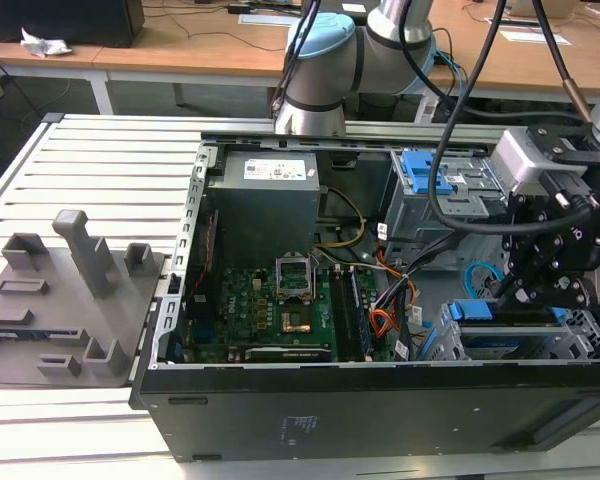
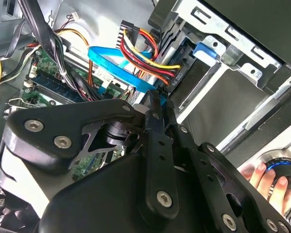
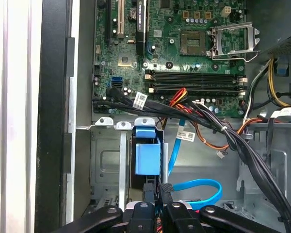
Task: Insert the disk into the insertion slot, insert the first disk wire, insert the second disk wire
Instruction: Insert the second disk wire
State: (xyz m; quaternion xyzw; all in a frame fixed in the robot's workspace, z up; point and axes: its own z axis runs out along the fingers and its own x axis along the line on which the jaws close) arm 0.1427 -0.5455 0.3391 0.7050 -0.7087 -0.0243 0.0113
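End effector [image 3: 157, 194]: fingers closed together above the disk's rear edge, most likely gripping something thin.
Disk [image 3: 148, 158]: seated in the insertion slot [image 3: 106, 165].
Second disk wire [image 3: 203, 187]: loops loose just beside the fingers.

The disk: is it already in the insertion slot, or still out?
In, it seems: in the first wrist view the disk, by its blue carrier, sits between the metal walls of the insertion slot.
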